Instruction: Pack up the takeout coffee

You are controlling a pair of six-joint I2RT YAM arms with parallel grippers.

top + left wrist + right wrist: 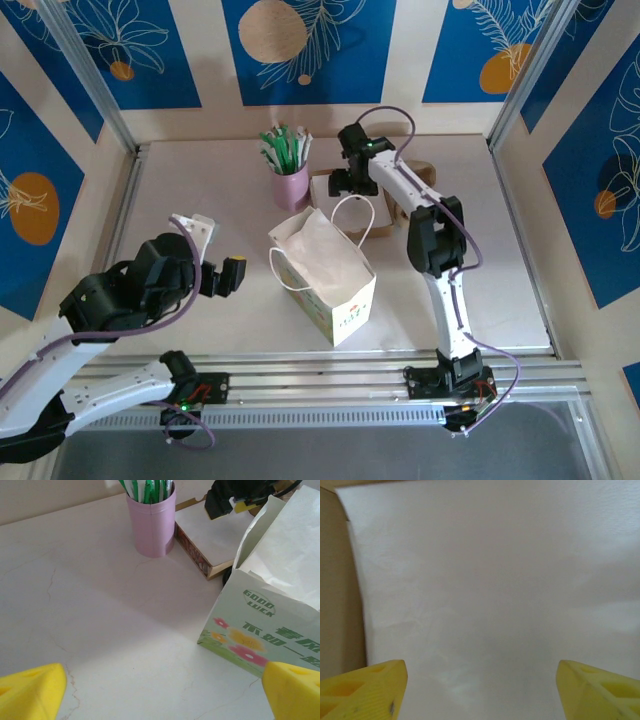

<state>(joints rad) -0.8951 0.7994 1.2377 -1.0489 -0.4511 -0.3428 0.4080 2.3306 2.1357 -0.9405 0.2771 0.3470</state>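
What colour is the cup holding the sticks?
The cup is pink, clearest in the left wrist view.

White-and-black arms carry purple cables, yellow pincer fingers.

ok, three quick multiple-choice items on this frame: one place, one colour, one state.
1. Relative to the paper bag, the pink cup stands: A inside it; B beyond it, toward the back wall; C in front of it.
2. The sticks in the cup are: A red; B blue; C green and white.
3. The left hand is: A open, empty; B shut on the bag; C shut on a stick.
Key: B, cup stands apart past the bag; C, left wrist view shows both colours; A, fingertips wide apart over bare table.
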